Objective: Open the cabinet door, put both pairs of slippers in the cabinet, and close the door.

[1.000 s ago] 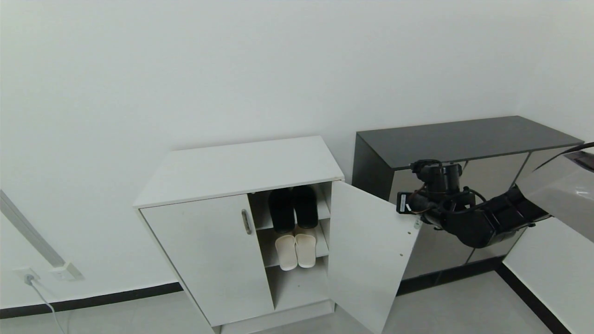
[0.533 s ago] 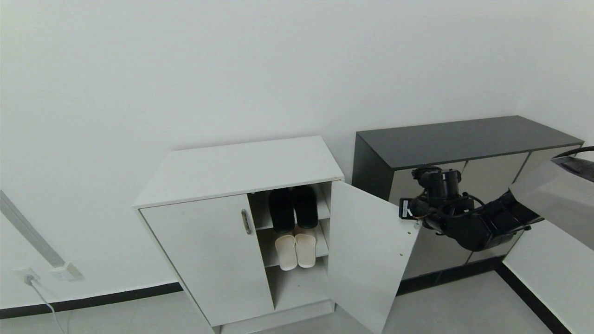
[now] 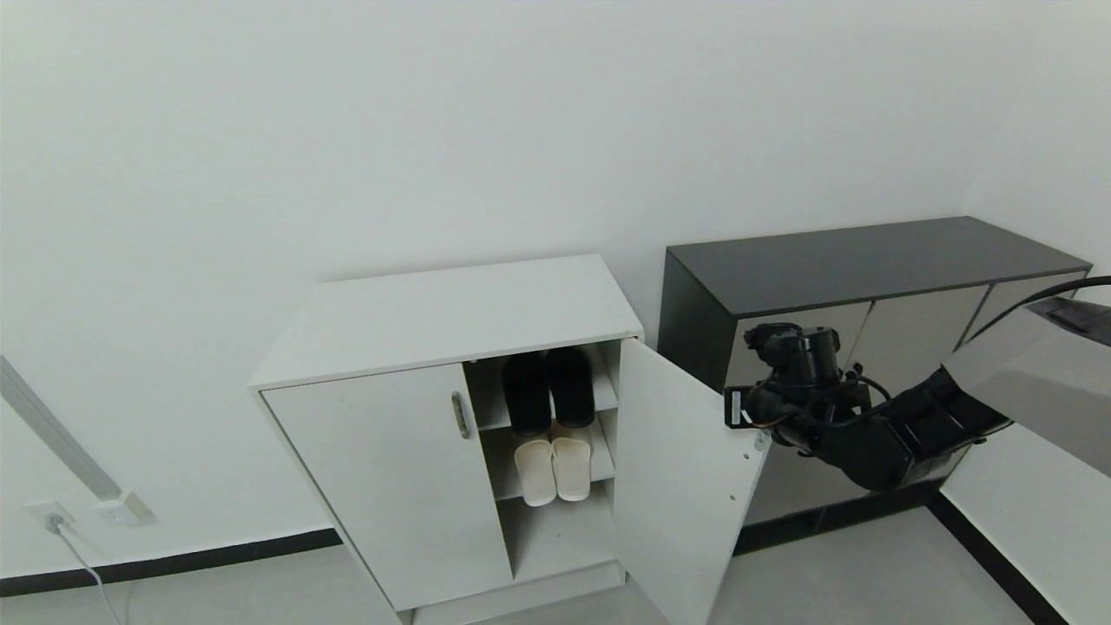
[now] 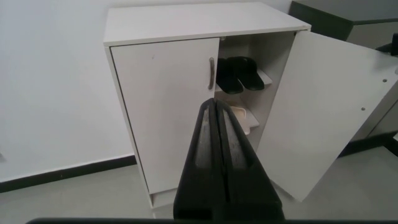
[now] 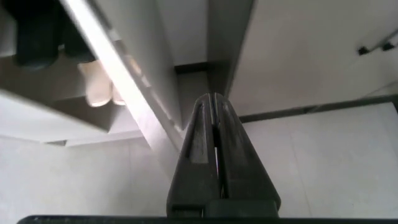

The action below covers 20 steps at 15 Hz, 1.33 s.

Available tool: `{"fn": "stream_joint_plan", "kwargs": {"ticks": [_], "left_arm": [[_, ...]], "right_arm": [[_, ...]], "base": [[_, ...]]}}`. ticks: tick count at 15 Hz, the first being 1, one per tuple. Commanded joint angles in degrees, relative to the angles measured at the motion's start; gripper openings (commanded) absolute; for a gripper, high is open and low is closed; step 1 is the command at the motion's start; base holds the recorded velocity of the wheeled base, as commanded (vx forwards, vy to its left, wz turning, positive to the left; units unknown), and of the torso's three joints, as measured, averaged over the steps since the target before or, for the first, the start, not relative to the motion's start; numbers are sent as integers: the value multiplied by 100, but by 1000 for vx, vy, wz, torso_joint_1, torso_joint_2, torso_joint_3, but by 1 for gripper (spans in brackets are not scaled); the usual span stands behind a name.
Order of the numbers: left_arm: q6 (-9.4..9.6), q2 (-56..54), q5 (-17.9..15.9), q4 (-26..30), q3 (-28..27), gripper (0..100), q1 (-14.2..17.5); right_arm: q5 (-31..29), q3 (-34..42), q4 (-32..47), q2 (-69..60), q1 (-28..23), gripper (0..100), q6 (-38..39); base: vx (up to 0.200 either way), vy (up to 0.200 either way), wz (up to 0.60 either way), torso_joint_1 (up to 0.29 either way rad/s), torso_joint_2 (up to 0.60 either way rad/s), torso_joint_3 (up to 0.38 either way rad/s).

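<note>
Cabinet door [image 3: 686,469] stands partly open at the lower centre of the head view, hinged on the white cabinet [image 3: 451,317]. Both pairs are inside: the black slippers [image 3: 548,391] are on the upper shelf and the white slippers [image 3: 552,469] on the shelf below. The right gripper [image 5: 214,102], its jaws pressed together on nothing, sits at the door's free edge, right of centre. The left gripper [image 4: 214,109], likewise closed and empty, hangs in front of the cabinet.

The risks, as I judge them:
- **Slipping off:** closed fingers pushing on a thin edge may slide off and leave the door ajar.
- **Catching the slippers:** their heels seem to reach past the shelf fronts, so the door may catch them.
- **Rebound:** a hard shove could bounce the door back open.
</note>
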Motion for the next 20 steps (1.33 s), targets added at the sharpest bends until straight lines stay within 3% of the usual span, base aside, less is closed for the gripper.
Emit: {"fn": "stream_joint_plan", "kwargs": {"ticks": [1, 8, 11, 15, 20], "left_arm": [[-2, 7, 1, 0, 0, 0, -2], [-2, 7, 1, 0, 0, 0, -2], [-2, 7, 1, 0, 0, 0, -2], [-2, 7, 1, 0, 0, 0, -2], [-11, 7, 1, 0, 0, 0, -2]], "right_arm": [[16, 313, -1, -286, 342, 0, -12], [166, 884, -62, -866, 1256, 0, 40], [500, 1236, -431, -1130, 1335, 0, -12], [482, 1306, -431, -1138, 1458, 0, -47], [605, 1482, -484, -1147, 1502, 0, -144]], "base": [[0, 0, 0, 0, 0, 0], [0, 0, 0, 0, 0, 0], [0, 0, 0, 0, 0, 0], [0, 0, 0, 0, 0, 0], [0, 0, 600, 1, 1, 4]]}}
